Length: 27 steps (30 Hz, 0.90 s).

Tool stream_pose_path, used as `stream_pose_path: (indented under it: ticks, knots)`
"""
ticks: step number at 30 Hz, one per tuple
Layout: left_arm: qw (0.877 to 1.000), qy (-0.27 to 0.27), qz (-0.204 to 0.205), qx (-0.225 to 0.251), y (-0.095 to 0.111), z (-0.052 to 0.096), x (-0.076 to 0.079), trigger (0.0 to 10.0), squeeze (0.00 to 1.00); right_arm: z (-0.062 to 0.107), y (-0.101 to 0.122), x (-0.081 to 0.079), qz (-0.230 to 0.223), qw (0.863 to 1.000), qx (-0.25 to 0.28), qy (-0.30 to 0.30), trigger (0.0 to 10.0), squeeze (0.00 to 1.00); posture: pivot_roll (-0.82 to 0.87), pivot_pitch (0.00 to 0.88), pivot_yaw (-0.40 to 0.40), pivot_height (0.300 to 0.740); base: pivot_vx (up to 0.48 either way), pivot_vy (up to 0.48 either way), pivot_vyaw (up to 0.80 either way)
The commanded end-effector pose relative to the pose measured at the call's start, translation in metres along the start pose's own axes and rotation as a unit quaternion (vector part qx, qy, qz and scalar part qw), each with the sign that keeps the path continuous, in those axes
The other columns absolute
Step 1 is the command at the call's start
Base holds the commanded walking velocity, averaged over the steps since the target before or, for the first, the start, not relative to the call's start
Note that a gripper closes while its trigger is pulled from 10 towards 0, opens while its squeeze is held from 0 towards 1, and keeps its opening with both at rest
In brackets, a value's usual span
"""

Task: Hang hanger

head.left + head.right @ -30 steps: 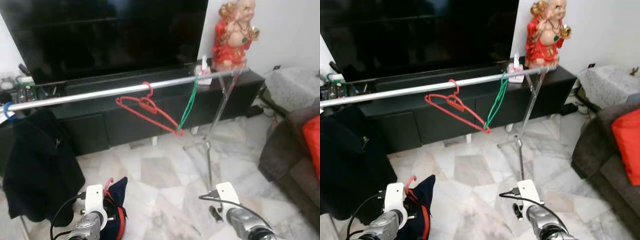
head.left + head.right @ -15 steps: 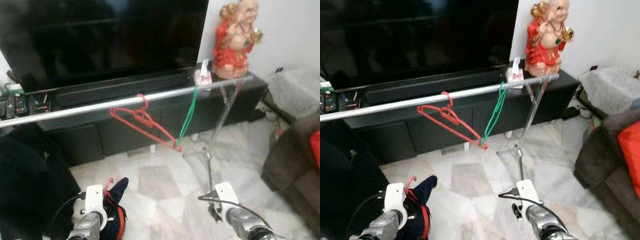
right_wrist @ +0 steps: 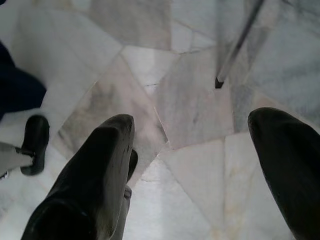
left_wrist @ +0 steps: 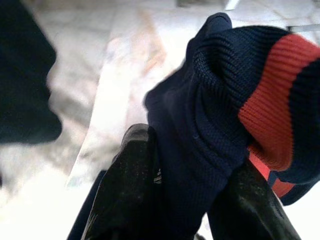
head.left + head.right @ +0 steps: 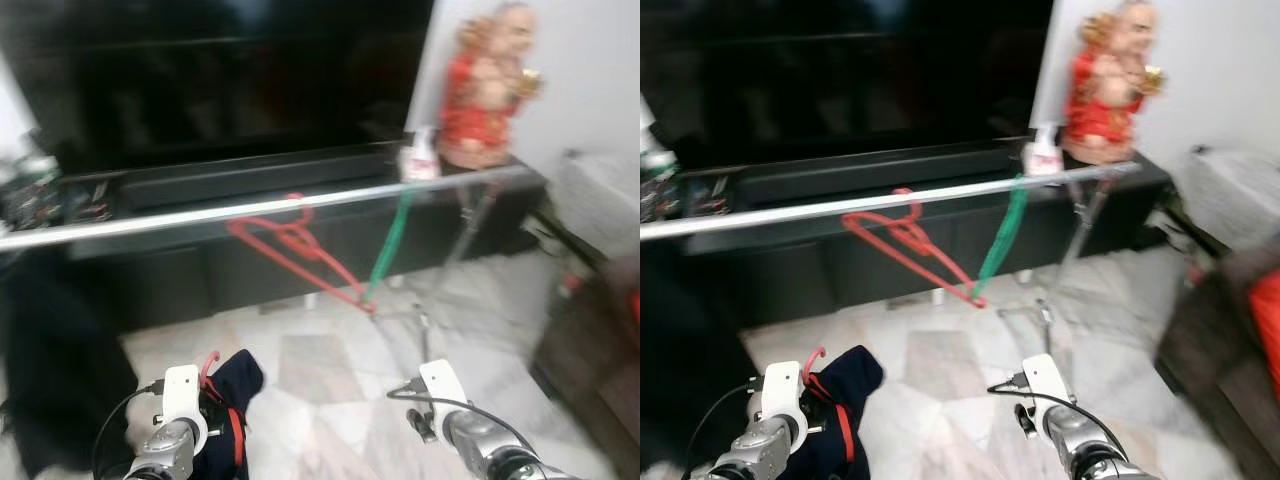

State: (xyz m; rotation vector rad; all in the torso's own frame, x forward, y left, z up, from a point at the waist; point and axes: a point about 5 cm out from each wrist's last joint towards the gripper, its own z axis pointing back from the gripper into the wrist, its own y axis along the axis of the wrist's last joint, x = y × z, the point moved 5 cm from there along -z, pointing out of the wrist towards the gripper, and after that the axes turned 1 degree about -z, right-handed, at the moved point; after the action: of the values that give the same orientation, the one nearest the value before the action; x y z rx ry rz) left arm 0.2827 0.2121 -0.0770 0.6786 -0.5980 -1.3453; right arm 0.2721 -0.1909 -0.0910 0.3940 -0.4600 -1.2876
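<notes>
Low in the frame's left corner, my left gripper (image 4: 175,200) is pinching a navy knit garment (image 4: 225,115) with a red stripe; a red hanger hook (image 5: 210,362) pokes up beside it in the head view, so the hanger I carry sits inside that bunched cloth, well below the rail. My right gripper (image 3: 200,165) hangs at the lower right with its fingers (image 3: 95,185) spread wide over bare marble floor (image 3: 190,100), holding nothing.

Across the middle of the frame runs the silver rail (image 5: 200,213), from the left edge to the upper right. A second red hanger (image 5: 295,245) hangs from it near the centre, tilted, and a green hanger (image 5: 388,245) hangs just to its right, their lower ends close together. A black garment (image 5: 55,370) hangs at the far left. Behind the rail stand a dark television (image 5: 220,70) on a black cabinet (image 5: 250,260) and, at the upper right, a red figurine (image 5: 485,90). The head views are blurred.
</notes>
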Motion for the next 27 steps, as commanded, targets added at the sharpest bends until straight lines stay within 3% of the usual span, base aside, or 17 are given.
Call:
stream_pose_path:
  ticks: [1, 6, 9, 15, 27]
  knots:
    - [1.000, 0.005, -0.005, -0.003, -0.0011, 0.0002, -0.0027, 10.0, 0.00, 0.0002, 0.0026, 0.0008, 0.003, 1.000, 0.001, 0.000, 10.0, 0.00, 0.02, 0.000, -0.056, 0.740, 0.000, 0.000, 0.80]
    - [1.000, 0.014, -0.002, 0.003, 0.0004, 0.0003, -0.0045, 10.0, 0.00, 0.0003, 0.0016, -0.0014, 0.006, 1.000, -0.003, 0.013, 10.0, 0.00, 0.02, 0.000, -0.059, 0.740, 0.000, 0.000, 0.80]
    - [0.999, 0.026, 0.022, 0.022, 0.0045, 0.0008, -0.0063, 10.0, 0.00, 0.0005, 0.0019, -0.0062, 0.003, 0.999, -0.001, 0.037, 10.0, 0.00, 0.02, 0.000, -0.067, 0.740, 0.000, 0.000, 0.26]
    - [1.000, 0.022, -0.005, 0.015, 0.0033, 0.0006, -0.0054, 10.0, 0.00, 0.0006, 0.0015, -0.0045, 0.007, 0.999, -0.001, 0.033, 10.0, 0.00, 0.02, 0.000, -0.069, 0.740, 0.000, 0.000, 0.00]
    - [1.000, 0.023, -0.011, 0.015, 0.0035, 0.0007, -0.0062, 10.0, 0.00, 0.0007, 0.0016, -0.0064, 0.016, 0.999, -0.003, 0.040, 10.0, 0.00, 0.02, 0.000, -0.064, 0.740, 0.000, -0.389, 0.00]
